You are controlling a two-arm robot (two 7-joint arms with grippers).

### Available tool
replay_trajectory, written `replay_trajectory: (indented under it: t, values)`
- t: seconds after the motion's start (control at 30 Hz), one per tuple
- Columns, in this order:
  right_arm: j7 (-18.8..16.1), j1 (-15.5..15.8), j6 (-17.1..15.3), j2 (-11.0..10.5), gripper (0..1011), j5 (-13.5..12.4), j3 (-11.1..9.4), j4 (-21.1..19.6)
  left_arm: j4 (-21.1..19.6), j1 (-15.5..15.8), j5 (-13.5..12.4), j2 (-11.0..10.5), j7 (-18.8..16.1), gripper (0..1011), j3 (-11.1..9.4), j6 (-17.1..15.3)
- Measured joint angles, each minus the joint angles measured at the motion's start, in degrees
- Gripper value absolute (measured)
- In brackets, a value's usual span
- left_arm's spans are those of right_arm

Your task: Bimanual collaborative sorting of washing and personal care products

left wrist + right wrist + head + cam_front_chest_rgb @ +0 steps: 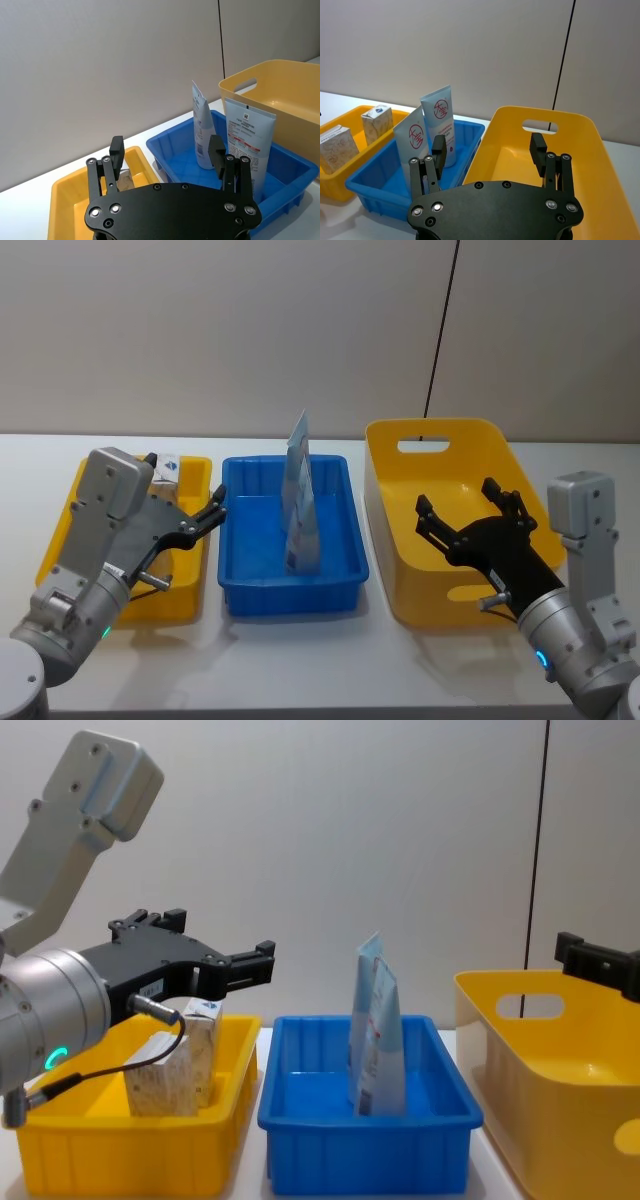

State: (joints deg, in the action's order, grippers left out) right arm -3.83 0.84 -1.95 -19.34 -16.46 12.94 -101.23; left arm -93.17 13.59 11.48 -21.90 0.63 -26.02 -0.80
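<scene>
My left pincer point(167, 150) and right pincer point(488, 145) are matte black, flat-bodied and dotted with silver screws point(230, 206). Both arms carry boxy pale-grey housings point(112, 485) and round silver wrists point(50, 1010) with small teal lights point(541, 658). A thin black cable point(105, 1070) loops from my left wrist.

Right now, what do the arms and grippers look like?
The left arm and right arm have light grey boxy casings over silver cylindrical wrists, each with a small cyan light. The left gripper and right gripper are matte black with silver screws. A thin black cable loops by the left wrist.
</scene>
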Motion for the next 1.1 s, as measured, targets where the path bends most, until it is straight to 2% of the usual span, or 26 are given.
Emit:
replay_trajectory:
  t: [1.1]
  values:
    - [0.00,0.00,0.00,0.00,1002,0.00,0.00,0.00,0.00,0.00,0.00,0.00,0.00,1001,0.00,0.00]
